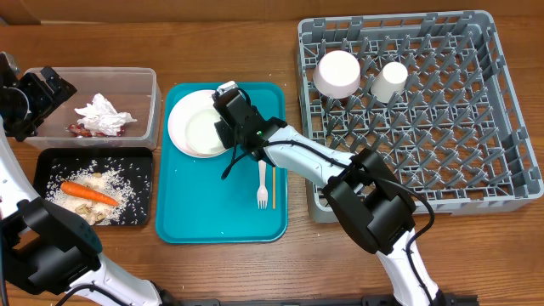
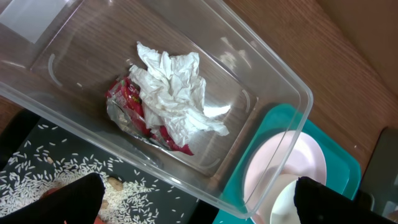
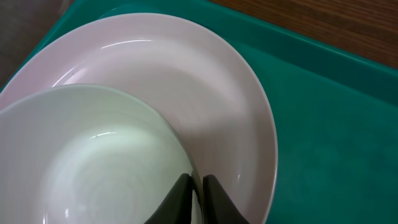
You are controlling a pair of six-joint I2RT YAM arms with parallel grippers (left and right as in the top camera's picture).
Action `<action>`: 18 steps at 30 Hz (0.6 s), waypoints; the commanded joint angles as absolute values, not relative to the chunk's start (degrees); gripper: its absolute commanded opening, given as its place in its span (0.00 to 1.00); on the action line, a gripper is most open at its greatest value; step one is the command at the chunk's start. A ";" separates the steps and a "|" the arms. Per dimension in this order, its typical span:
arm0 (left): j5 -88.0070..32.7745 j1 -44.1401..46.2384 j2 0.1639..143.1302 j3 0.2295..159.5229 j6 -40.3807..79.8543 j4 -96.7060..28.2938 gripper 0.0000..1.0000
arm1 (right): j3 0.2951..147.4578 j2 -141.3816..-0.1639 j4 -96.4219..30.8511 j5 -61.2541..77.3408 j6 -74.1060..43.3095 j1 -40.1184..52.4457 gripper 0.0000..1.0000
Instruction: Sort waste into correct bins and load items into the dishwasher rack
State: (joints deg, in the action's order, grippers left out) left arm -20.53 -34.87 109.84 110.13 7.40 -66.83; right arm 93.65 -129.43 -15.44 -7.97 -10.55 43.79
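Note right claw [image 3: 198, 184] clenched on the glossy rim of the round white bowl [image 3: 93, 162], stacked on a smooth, wider pink plate [image 3: 205, 81]. See finger bases cut off at frame bottom. Under both, find teal tray [image 3: 336, 124] with raised lip and bare floor beside the claw. Near it, find white plastic fork [image 1: 262, 183] and thin wooden chopstick [image 1: 273, 187]. To the right, find lattice grey rack [image 1: 510, 110] holding bowl [image 1: 337, 72] and cup [image 1: 391, 81].

Note left claw [image 2: 199, 186] released, fingers wide, over clear tub [image 2: 291, 78], with crumpled napkin [image 2: 174, 87] hiding most of crinkled red wrapper [image 2: 134, 102]. Beneath its fingers, find black tray [image 1: 51, 161] with rice [image 1: 127, 183] and carrot [image 1: 87, 193].
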 commanded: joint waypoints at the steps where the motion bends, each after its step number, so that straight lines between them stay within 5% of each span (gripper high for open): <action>1: -20.36 -34.37 110.24 110.02 7.92 -66.85 1.00 | 94.98 -124.99 -15.29 -8.60 -10.44 43.38 0.09; 18: -20.29 -34.57 110.24 110.02 7.90 -66.83 1.00 | 95.00 -119.46 -27.24 -7.77 -10.37 43.35 0.11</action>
